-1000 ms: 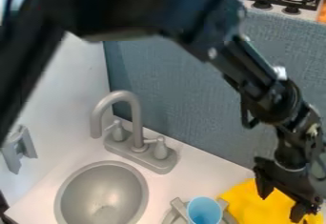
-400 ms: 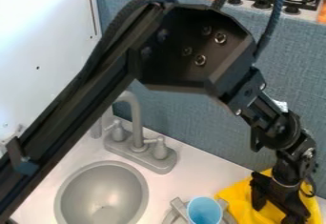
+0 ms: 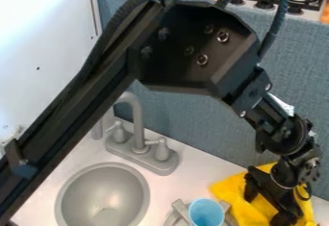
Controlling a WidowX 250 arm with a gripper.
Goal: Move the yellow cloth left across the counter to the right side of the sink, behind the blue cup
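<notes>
Although the black gripper (image 3: 265,206) is down at the yellow cloth (image 3: 227,191), near right on the counter (image 3: 199,170) by the blue cup (image 3: 206,213), its fingers stand apart; reaching looks done to me, gripping doesn't.

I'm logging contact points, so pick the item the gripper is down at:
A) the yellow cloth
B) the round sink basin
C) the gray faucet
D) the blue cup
A: the gripper is down at the yellow cloth, while the blue cup stands off to one side, toward the sink basin.
</notes>
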